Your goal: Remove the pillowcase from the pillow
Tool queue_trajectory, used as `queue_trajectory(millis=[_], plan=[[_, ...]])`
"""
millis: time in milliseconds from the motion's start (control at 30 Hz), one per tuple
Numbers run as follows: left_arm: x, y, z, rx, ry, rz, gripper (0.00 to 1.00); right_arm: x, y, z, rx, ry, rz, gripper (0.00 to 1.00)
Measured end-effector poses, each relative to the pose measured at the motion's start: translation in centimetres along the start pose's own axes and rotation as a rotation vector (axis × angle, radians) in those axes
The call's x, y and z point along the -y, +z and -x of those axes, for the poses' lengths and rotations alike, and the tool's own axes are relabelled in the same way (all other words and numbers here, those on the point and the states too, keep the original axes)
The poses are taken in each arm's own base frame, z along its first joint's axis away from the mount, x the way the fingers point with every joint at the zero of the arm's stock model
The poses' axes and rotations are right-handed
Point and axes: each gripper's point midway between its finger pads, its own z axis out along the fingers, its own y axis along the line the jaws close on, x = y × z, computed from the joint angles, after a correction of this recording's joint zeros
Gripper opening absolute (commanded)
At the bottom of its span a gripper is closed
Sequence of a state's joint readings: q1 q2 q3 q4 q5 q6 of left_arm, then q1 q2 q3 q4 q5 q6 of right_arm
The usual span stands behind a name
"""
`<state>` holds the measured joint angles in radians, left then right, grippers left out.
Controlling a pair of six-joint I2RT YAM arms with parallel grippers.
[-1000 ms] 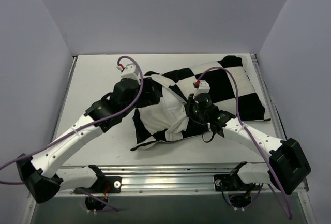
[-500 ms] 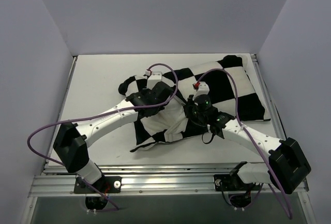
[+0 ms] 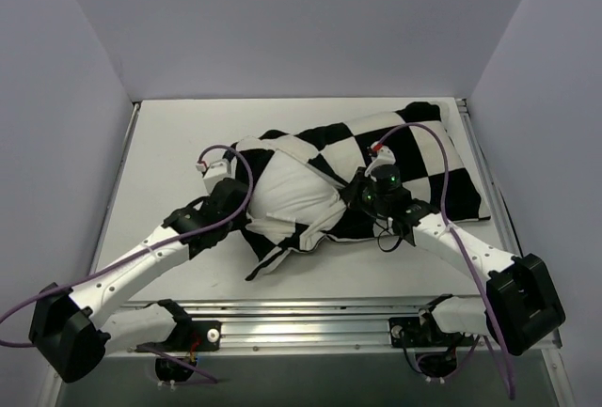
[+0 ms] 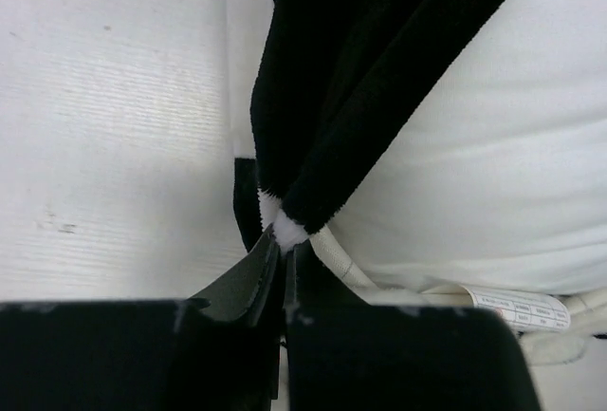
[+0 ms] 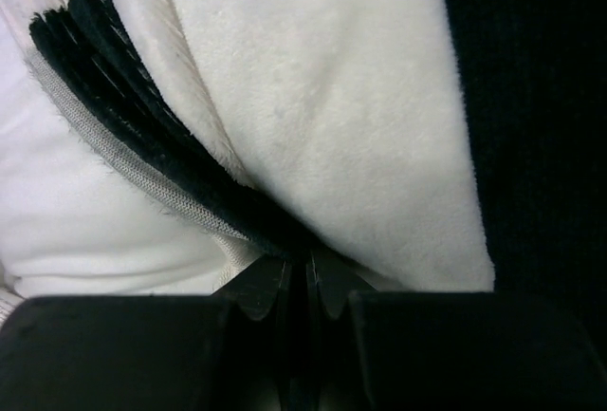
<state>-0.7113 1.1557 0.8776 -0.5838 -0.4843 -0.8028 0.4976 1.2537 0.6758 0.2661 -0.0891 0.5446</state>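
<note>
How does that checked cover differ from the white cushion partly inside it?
The pillowcase is black-and-white checked; the pillow is plain white. The pillowcase is creased and bunched; the pillow is plump and smooth. The left end effector and the right end effector each pinch the pillowcase, not visibly the pillow. Both are soft fabric, and the pillow's right part sits inside the pillowcase.

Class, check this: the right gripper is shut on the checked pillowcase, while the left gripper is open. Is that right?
No. The left gripper is shut, pinching an edge of the pillowcase, as the left wrist view shows. The right gripper is shut on it too.
</note>
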Motion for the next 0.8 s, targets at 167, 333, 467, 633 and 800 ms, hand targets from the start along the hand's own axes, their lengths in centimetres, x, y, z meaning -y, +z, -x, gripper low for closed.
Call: queue_trajectory(millis=[167,333,467,633,800], plan=[[0.5,0.6,-2.2,-0.021,-0.128,-0.139,0.04,0.0,-0.4,-0.1,-0.017,0.016,0.021,0.0],[2.0,4.1,-6.6,-0.113,-0.195,-0.229,0.04,0.2,-0.2,-0.8,-0.034,0.012,0.019,0.12],[4.1,5.4,-7.5,-0.151,-0.207,-0.297,0.05,-0.2,-0.3,-1.6,-0.054,-0.039,0.0,0.35],[5.5,4.7,-7.0,-0.132,-0.196,-0.358,0.05,-2.5,-1.9,-0.4,-0.051,-0.15,-0.044,0.67],[6.7,3.2,-6.6,-0.113,-0.173,-0.417,0.05,-7.7,-5.9,2.7,0.02,-0.234,-0.003,0.78]])
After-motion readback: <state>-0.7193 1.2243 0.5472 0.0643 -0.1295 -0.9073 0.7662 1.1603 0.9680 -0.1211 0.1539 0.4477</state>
